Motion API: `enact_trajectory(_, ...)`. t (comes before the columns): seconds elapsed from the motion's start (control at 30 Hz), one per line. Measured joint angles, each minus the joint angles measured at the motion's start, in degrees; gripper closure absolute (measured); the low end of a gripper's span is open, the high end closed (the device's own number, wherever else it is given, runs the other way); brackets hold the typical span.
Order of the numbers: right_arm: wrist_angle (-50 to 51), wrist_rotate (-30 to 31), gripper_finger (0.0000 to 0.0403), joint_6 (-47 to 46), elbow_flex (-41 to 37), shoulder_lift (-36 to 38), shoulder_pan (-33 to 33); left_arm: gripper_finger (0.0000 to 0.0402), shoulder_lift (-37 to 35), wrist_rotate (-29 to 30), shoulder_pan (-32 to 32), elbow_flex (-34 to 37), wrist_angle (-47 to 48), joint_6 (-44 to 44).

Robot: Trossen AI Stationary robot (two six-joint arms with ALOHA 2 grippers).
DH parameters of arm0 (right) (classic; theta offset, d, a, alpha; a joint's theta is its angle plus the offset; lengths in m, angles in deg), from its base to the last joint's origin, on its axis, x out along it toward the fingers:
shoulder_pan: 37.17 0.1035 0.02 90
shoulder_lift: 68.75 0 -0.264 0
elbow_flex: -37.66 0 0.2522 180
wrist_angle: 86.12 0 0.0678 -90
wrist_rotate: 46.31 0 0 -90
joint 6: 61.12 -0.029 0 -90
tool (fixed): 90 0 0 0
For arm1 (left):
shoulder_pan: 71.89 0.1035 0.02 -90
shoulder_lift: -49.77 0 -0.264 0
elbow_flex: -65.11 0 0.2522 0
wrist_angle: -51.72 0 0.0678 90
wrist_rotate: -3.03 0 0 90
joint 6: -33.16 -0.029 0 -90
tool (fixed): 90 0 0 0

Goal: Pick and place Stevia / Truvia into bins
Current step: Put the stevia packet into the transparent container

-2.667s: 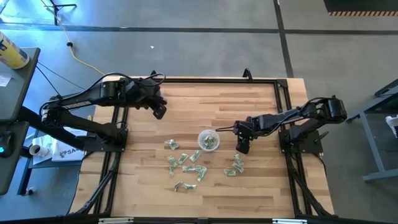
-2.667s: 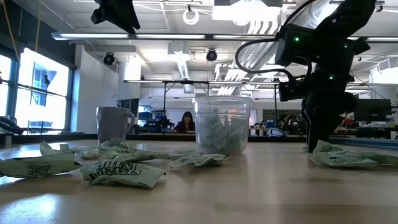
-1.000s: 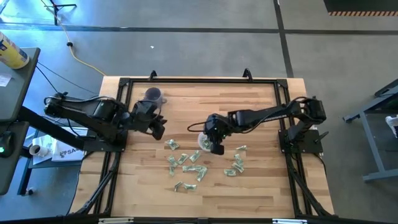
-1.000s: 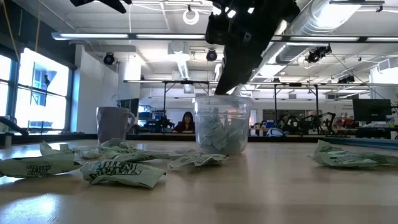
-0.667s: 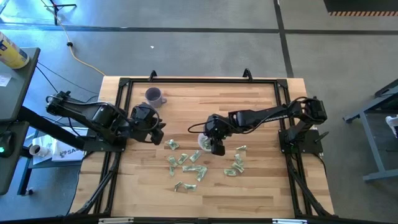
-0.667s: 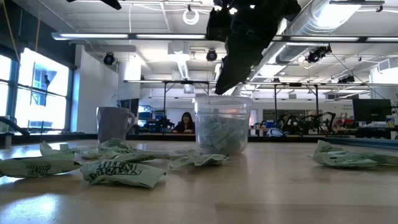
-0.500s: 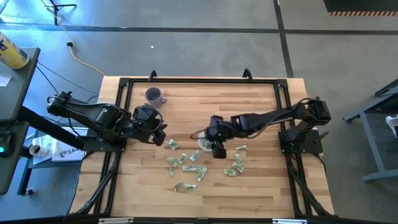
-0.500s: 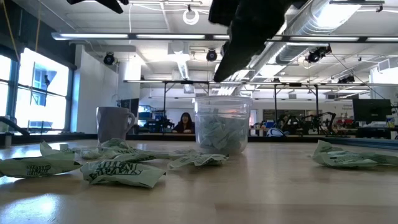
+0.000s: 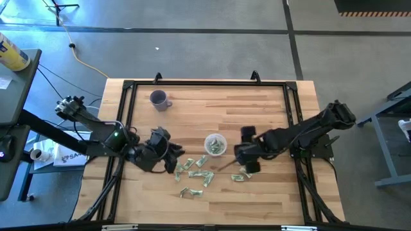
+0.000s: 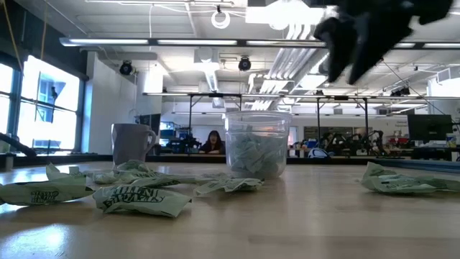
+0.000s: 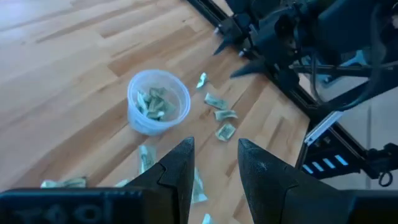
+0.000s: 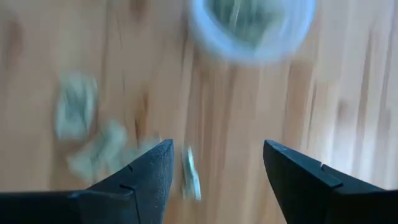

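Wooden table (image 9: pixel 270 109), sachet-filled cup (image 9: pixel 215 145), scattered sachets (image 9: pixel 192 174).

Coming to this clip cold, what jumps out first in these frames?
The clear cup, partly filled with green sachets, stands near the middle of the wooden table, with more crumpled sachets scattered on the near side of it. Both dark arms reach in: the left gripper high over the pile's left edge, the right gripper open, above the sachets right of the cup. A purple mug stands apart at the far left.
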Motion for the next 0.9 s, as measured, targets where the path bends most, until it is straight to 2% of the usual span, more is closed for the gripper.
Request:
enact_trajectory(0.13,1.14,-0.47,0.0164,-0.08,-5.07,0.07,0.96,0.0245,1.92,2.16,-1.64,0.00,-1.11,2.14)
enact_trajectory(0.37,-10.03,-6.20,0.0165,3.61,-16.63,0.17,-1.08,0.0245,4.37,1.28,-1.76,0.04,-2.18,3.17)
enact_trajectory(0.67,-19.72,-12.12,0.0165,2.51,-22.14,-0.05,-7.08,0.0245,4.33,2.06,1.48,0.04,-1.44,-1.23)
enact_trajectory(0.8,-23.35,-13.48,0.0177,0.03,-25.07,-0.09,-9.95,0.0245,4.31,-3.84,5.29,0.04,-0.34,-3.36)
enact_trajectory(0.9,-23.32,-15.43,0.0207,-3.22,-26.65,-0.09,-11.86,0.0245,4.31,-7.68,8.09,0.04,0.16,-5.50)
